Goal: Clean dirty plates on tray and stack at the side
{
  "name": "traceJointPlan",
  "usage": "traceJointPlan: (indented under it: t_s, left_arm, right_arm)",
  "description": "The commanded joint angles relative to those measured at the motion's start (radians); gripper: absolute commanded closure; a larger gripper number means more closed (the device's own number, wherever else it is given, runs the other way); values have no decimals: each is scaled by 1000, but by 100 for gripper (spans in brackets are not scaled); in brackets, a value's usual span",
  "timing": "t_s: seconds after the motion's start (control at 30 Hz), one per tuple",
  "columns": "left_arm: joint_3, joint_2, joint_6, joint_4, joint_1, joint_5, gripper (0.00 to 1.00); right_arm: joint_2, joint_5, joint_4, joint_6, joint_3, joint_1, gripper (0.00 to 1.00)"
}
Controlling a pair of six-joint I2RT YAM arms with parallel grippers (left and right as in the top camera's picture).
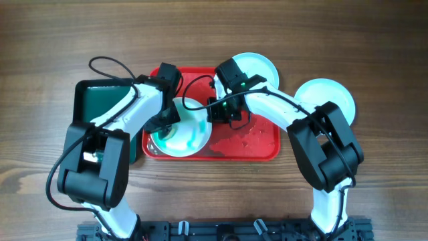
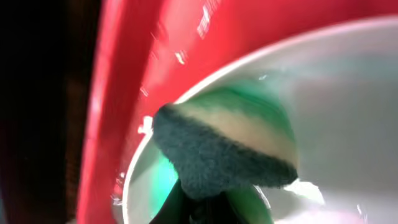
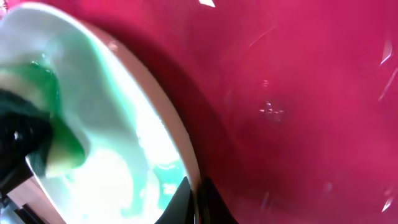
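Roughly midway, the job seems to stand. On the left part of the red tray (image 1: 257,146) lies the smeared plate (image 1: 190,137), with teal-green streaks across its middle and near side, so its cleaning is in hand, not finished. The left gripper (image 1: 167,124) is clamped on a sponge (image 2: 224,149), whose dark scouring face and yellow-green body press onto the plate's left part. The right gripper (image 1: 212,110) is closed on that plate's right rim, which the right wrist view shows pinched between the fingertips, apparently to steady the plate.

Two other plates look free of smears. The far plate (image 1: 259,65) sits at the tray's far right corner and seems to overlap its rim. The right plate (image 1: 328,97) rests on the table (image 1: 374,40) to the right of the tray. They lie apart, so no stack has been made. Wet patches mark the tray's bare right half. A dark green tray (image 1: 100,104) sits just left of the red one.

What is left, by this reading: finish scrubbing the smeared plate, move it off the tray, and pile all three at the side.
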State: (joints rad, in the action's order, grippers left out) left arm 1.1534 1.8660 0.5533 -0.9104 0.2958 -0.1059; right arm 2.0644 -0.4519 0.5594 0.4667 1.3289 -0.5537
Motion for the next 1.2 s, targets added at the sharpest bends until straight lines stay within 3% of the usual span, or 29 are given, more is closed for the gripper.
traceJointPlan:
  t_s: [0.0, 0.07, 0.23, 0.33, 0.47, 0.63, 0.77, 0.93, 1.1, 1.17]
  left_arm:
    - [-38, 34, -267, -18, -11, 521, 96]
    - [-38, 34, -323, 0, -10, 637, 96]
    - [-38, 34, -273, 213, -10, 633, 96]
    - [-38, 34, -121, 379, -10, 487, 96]
    - [-38, 34, -3, 424, -12, 183, 96]
    - [112, 34, 7, 255, -66, 91, 96]
    - [363, 34, -23, 31, -112, 89, 96]
    - [488, 34, -78, -107, -113, 98, 96]
    - [487, 35, -78, -159, -113, 105, 96]
    - [487, 35, -77, -159, -113, 110, 96]
  right_arm:
    - [7, 19, 3, 4, 4, 11, 96]
    - [7, 19, 3, 4, 4, 11, 96]
    - [7, 19, 3, 4, 4, 11, 95]
    - [7, 18, 4, 4, 4, 11, 96]
    - [7, 18, 4, 4, 4, 11, 96]
    - [7, 19, 11, 4, 4, 11, 96]
    - [7, 19, 11, 4, 4, 11, 96]
    - [-24, 35, 32, -18, 7, 11, 96]
    - [-178, 349, 164, -23, 7, 3, 96]
    - [-266, 562, 220, -23, 7, -27, 96]
